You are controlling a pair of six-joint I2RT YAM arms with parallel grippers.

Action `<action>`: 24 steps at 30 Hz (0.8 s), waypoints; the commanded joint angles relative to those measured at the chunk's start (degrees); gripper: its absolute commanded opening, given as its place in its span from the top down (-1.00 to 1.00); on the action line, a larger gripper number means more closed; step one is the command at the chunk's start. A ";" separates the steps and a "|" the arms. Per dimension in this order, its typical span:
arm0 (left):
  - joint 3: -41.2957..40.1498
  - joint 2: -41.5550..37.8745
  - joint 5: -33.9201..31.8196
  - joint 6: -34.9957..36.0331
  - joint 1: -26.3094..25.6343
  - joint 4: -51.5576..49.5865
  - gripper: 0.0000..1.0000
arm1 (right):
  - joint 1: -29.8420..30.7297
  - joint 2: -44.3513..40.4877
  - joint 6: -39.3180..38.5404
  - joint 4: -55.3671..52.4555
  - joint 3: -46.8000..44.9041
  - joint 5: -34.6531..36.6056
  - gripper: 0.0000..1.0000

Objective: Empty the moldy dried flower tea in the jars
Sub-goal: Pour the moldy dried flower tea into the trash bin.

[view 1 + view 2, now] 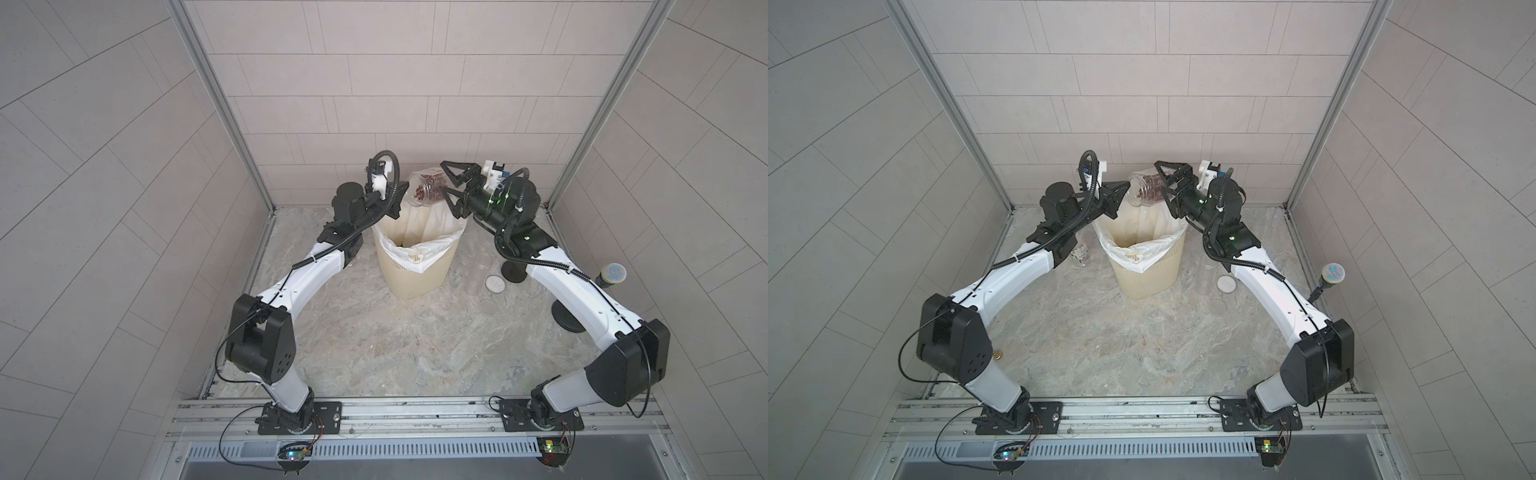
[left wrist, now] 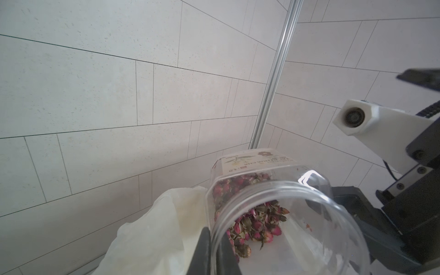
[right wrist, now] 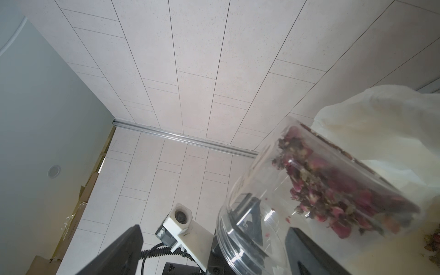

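Note:
A clear labelled jar [image 1: 424, 185] [image 1: 1144, 189] hangs lidless and tilted, mouth downward, over the cream ribbed bin [image 1: 419, 278]. Pink-red dried flower tea [image 2: 257, 223] [image 3: 333, 190] lies along its lower wall, reaching toward the mouth. My left gripper [image 2: 214, 235] [image 1: 400, 196] is shut on the jar's rim, one finger outside and one inside the mouth. My right gripper [image 1: 445, 178] [image 3: 214, 229] stands wide open beside the jar's body, with a clear gap between one finger and the jar wall. Another clear jar [image 1: 1079, 254] stands by my left forearm.
The bin has a white liner [image 1: 419, 245] with a few buds on it. To the right of the bin lie a clear jar [image 1: 484, 259], a white lid [image 1: 495, 284], a clear lid [image 1: 487, 306], two black round pieces [image 1: 515, 272] [image 1: 567, 320] and a round-headed brush [image 1: 614, 274]. Tiled walls close in on three sides.

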 commanded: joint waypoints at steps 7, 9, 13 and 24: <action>0.81 -3.16 -5.13 3.33 -0.03 7.56 1.00 | 0.30 -1.20 1.46 1.54 -0.99 -0.84 -0.95; 1.76 -2.84 -5.08 2.74 0.03 7.12 1.00 | 0.20 -1.12 0.42 1.27 -1.08 -0.70 -0.95; 1.92 -3.20 -6.12 2.49 0.06 7.78 1.00 | -0.05 -0.78 0.11 1.38 -0.88 -0.78 -0.95; 3.18 -2.27 -6.53 2.05 0.94 6.94 1.00 | 0.11 0.37 1.42 3.27 -1.56 -1.75 -0.97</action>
